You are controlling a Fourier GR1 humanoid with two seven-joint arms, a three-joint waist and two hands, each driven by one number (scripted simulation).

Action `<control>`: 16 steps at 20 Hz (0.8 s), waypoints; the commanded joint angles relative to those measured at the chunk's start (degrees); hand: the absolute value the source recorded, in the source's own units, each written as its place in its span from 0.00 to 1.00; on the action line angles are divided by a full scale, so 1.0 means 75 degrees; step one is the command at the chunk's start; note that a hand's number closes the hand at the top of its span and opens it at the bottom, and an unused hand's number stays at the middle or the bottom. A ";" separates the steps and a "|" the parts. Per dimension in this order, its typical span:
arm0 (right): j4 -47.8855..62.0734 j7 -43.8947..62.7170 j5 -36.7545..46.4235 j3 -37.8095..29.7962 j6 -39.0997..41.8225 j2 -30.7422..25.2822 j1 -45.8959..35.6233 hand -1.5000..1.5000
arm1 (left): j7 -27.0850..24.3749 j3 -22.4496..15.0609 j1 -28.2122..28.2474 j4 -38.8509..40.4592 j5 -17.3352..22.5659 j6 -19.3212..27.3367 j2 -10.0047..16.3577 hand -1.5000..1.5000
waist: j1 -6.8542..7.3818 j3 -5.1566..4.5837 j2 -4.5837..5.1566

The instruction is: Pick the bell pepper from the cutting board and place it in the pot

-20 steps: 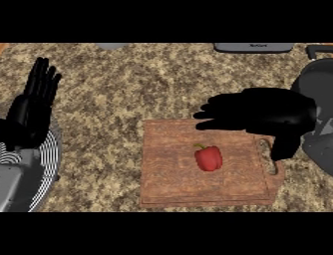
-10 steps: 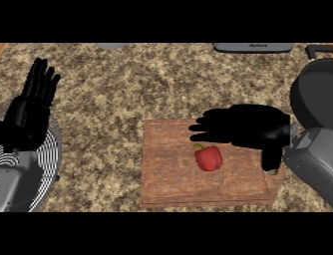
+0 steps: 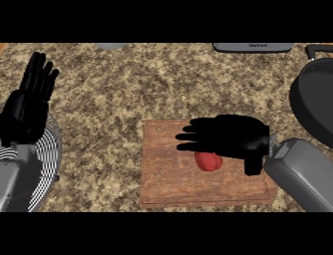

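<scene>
Right over the wooden cutting board [image 3: 199, 188], the right hand [image 3: 228, 137] is spread open, thumb hanging down, partly covering the red bell pepper [image 3: 208, 163] near the board's middle, can't tell if it's actually touching. The black pot [image 3: 320, 107] sits out past the board's right side on the speckled stone counter [image 3: 140, 84], and the left hand [image 3: 31, 102] rests open, fingers up, well left of the board.

You see only the bell pepper's [image 3: 208, 162] lower part; the right hand [image 3: 230, 137] over the cutting board [image 3: 171, 182] hides the rest. Contact: can't tell. Pot [image 3: 324, 107], right of the board, is cropped.
</scene>
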 commanded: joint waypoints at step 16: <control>0.1500 -0.0474 0.2359 -0.0251 -0.0823 0.1679 0.0537 0.00 | 0.0021 0.0420 -0.0064 0.0043 -0.0179 -0.0411 -0.0203 0.50 | -0.0002 0.0000 0.0001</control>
